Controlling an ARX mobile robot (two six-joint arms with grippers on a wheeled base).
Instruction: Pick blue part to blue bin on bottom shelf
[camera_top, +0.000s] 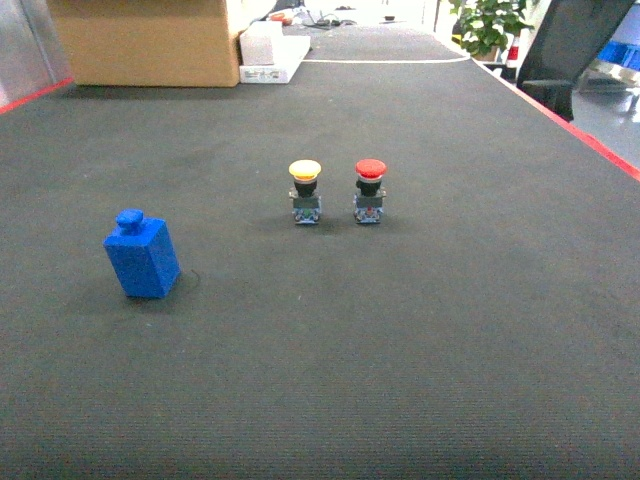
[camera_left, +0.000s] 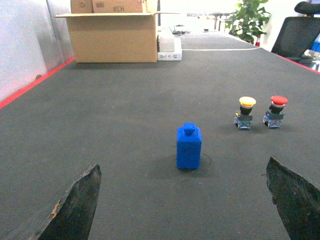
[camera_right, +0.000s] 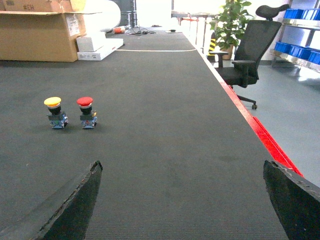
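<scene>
The blue part (camera_top: 142, 257) stands upright on the dark mat (camera_top: 420, 340), alone on its left side. Well to its right stand a yellow-capped button (camera_top: 305, 191) and a red-capped button (camera_top: 369, 190), close beside each other. A cardboard box (camera_top: 150, 40) sits at the far edge. The left gripper (camera_left: 185, 200) and the right gripper (camera_right: 182, 200) both have fingers spread wide, holding nothing, low above the mat.

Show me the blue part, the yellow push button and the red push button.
blue part (camera_top: 143, 262), head view, front face of its body.
yellow push button (camera_top: 305, 170), head view, its cap.
red push button (camera_top: 370, 169), head view, its cap.
</scene>
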